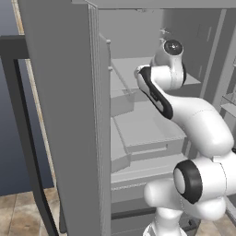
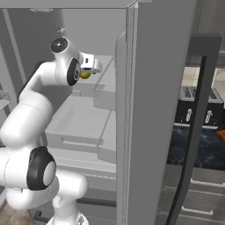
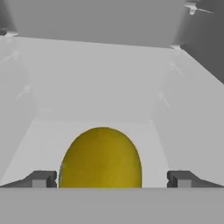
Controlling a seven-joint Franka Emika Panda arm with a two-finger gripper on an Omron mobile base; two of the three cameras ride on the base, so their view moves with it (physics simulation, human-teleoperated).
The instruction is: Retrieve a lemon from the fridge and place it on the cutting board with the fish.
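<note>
The lemon [image 3: 101,157] sits on a pale shelf [image 3: 39,144] inside the fridge [image 2: 154,110], dead ahead of the gripper [image 3: 109,178] and centred between its two fingertips — which stand wide apart, gripping nothing. It looks smooth, plain yellow, slightly egg-shaped, its long axis pointing away from the hand.

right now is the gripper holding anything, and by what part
Nothing held: the gripper is open, its fingertips apart on either side of the lemon.

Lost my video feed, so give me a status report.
Gripper open, fingertips either side of the lemon. Lemon on fridge shelf, not gripped. Nothing in the way.
</note>
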